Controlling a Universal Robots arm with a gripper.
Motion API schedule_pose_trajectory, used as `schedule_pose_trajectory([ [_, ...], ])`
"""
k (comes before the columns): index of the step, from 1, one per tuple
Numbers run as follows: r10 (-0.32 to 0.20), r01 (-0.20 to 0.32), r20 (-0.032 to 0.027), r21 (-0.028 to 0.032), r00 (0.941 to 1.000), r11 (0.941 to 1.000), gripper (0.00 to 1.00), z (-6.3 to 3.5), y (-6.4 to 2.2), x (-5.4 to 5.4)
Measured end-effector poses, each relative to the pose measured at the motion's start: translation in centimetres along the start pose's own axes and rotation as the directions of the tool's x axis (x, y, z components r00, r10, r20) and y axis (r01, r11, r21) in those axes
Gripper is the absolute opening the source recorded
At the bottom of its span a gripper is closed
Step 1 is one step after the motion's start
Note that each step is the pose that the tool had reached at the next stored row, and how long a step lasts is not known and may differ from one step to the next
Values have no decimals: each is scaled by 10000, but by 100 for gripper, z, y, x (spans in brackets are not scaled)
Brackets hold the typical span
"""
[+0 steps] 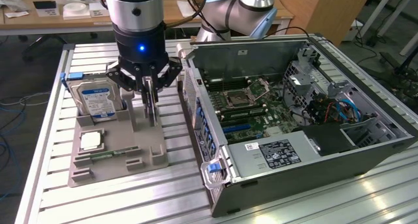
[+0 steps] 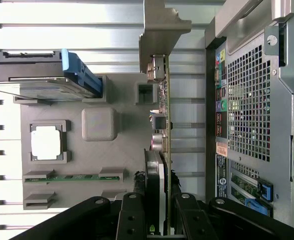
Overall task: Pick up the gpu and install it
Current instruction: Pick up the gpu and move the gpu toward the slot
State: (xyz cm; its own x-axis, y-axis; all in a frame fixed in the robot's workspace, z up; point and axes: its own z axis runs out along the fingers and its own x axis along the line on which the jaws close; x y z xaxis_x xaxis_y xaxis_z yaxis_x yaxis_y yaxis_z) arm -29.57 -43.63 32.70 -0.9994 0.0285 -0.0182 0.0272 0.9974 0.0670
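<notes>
One broad silver aluminium table (image 1: 98,204) of ribbed slats carries everything, and on the exterior view's right of it stands the large grey metal computer case (image 1: 294,182), its side panel off so that the green motherboard, cables and a silver-grey power supply lie open to view. Over the exterior view's left half the silver and black robot arm (image 1: 134,13) reaches straight down. Below it, just beside the case, lies a flat grey plastic parts tray (image 1: 117,172) with moulded pockets. At the tray's far left corner a silver hard drive with a blue-white label (image 1: 97,100) stands upright in its slot. The black multi-link gripper (image 1: 149,84) has its fingers drawn in and clamped on the upper edge of the thin, dark, rectangular gpu card (image 1: 152,109), which hangs on edge over the tray's right side, between the hard drive and the case; whether its lower edge sits in the tray I cannot tell. Nearer on the tray lie a square silver processor chip (image 1: 91,140) and a narrow green memory stick (image 1: 114,154)
</notes>
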Motion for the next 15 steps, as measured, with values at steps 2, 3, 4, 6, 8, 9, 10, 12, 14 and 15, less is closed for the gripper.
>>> schedule_pose_trajectory([
  [2, 0, 0, 0, 0, 10000, 10000, 28, 0, 0, 0],
  [3, 0, 0, 0, 0, 10000, 10000, 28, 0, 0, 0],
  [4, 0, 0, 0, 0, 10000, 10000, 28, 0, 0, 0],
  [6, 1, -1, -3, -9, 10000, 10000, 28, -4, 0, 1],
  [8, 2, -2, -1, -12, 10000, 10000, 28, -16, 2, 0],
  [9, 2, -2, -1, -13, 10000, 10000, 28, -24, 2, 0],
  [10, 0, 0, -1, -12, 10000, 10000, 28, -36, 2, 0],
  [12, 1, -1, -1, -13, 10000, 10000, 28, -63, 4, -1],
  [14, 0, 0, -1, -13, 10000, 10000, 28, -98, 7, -2],
  [15, 0, 0, -1, -13, 10000, 10000, 28, -115, 8, -2],
])
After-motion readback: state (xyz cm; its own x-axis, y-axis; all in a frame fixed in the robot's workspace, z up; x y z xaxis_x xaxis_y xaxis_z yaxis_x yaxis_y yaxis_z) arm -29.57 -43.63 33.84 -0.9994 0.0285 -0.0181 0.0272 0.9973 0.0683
